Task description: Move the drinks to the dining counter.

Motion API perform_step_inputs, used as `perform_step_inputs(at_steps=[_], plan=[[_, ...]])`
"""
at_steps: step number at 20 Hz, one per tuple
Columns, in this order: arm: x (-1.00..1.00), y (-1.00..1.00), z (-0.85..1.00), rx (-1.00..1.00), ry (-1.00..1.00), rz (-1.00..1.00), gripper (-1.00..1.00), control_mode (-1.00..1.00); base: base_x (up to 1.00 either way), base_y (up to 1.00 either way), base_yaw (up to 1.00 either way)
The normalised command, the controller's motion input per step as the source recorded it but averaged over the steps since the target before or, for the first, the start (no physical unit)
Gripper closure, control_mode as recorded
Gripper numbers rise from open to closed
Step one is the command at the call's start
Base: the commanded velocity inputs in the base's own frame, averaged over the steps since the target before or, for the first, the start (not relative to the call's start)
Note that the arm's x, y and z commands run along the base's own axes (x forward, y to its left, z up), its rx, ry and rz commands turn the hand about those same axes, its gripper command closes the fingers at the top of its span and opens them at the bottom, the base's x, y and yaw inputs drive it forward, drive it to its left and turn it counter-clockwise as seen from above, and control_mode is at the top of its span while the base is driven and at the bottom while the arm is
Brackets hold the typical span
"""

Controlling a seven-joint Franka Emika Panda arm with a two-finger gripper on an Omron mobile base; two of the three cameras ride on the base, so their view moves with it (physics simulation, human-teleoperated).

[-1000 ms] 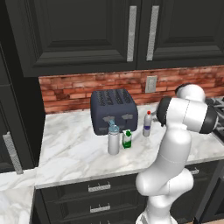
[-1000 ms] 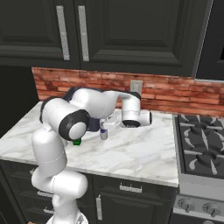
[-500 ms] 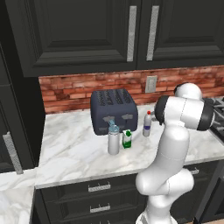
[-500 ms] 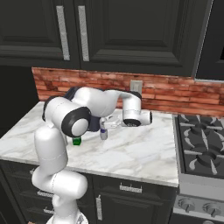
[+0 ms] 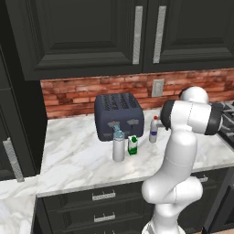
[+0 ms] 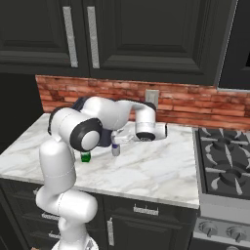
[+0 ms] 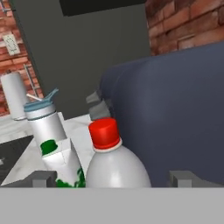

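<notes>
Fingers [image 7: 43, 178] spread wide apart, either side of slim whitish red-capped bottle [image 7: 114, 163], not clamped. Green-and-white carton [image 7: 61, 164] and grey metal bottle [image 7: 43, 124] beyond, dark blue-grey toaster [image 7: 175, 113] alongside, on marble bench [image 5: 82, 155].

White arm, dark joints

The arm [image 5: 179, 151] is built of glossy white rounded segments — bulbous shells joined by dark grey-black joint bands — and ends in small dark square finger tips [image 7: 43, 178].

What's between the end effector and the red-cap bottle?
Nothing visible. In the hand view the red-cap bottle sits between the open end effector fingertips. The carton is beside it and the toaster behind.
</notes>
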Motion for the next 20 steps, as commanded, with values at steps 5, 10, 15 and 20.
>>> perform_step_inputs(at_steps=[5, 10, 15, 20], plan=[[0.0, 0.12, -0.1, 0.03, 0.03, 0.04, -1.0, -1.0, 0.0, 0.0, 0.0], [0.0, 0.21, -0.29, 0.07, 0.07, 0.03, -1.0, -1.0, 0.0, 0.0, 0.0], [0.0, 0.19, -0.2, 0.03, 0.02, 0.0, 1.0, -1.0, 0.0, 0.0, 0.0], [-0.03, -0.15, 0.01, 0.02, 0.0, 0.0, 1.0, -1.0, 0.0, 0.0, 0.0]])
